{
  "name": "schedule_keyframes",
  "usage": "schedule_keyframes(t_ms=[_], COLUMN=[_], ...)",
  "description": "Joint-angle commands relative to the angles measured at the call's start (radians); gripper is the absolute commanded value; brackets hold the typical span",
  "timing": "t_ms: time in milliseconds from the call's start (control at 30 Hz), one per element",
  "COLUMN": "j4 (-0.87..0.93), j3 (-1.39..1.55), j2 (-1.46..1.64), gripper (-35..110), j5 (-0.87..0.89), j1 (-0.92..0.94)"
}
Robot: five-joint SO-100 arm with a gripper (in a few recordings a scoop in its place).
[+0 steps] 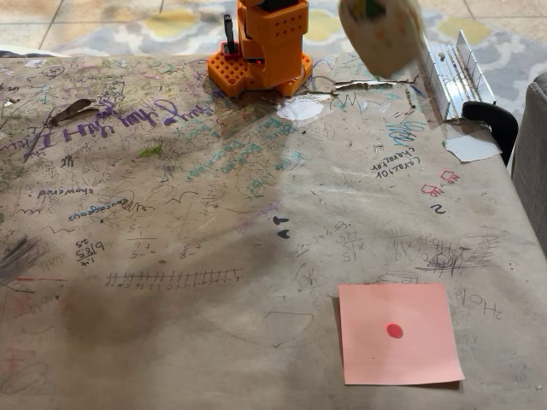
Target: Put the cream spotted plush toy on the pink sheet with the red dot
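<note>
Plush toy up in the air, pink sheet waiting empty.

In the fixed view the cream spotted plush toy (380, 34) hangs blurred near the top edge, clear of the scribbled brown surface (171, 256), to the right of the orange arm base (261, 51). The pincer that presumably carries it is out of frame, so whether it is clamped on the toy cannot be told. The pink sheet with the red dot (400, 333) lies bare at the lower right, well apart from the toy. Lifting looks done; the carry toward the sheet and the lowering onto it are left.
</note>
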Motion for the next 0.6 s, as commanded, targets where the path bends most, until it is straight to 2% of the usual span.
schedule_keyframes(t_ms=[0,567], j4=[0.014,-0.055], j3=[-0.179,-0.425], j2=[0.155,0.39], gripper=[0,0], j5=[-0.014,0.089], j1=[0.014,0.04])
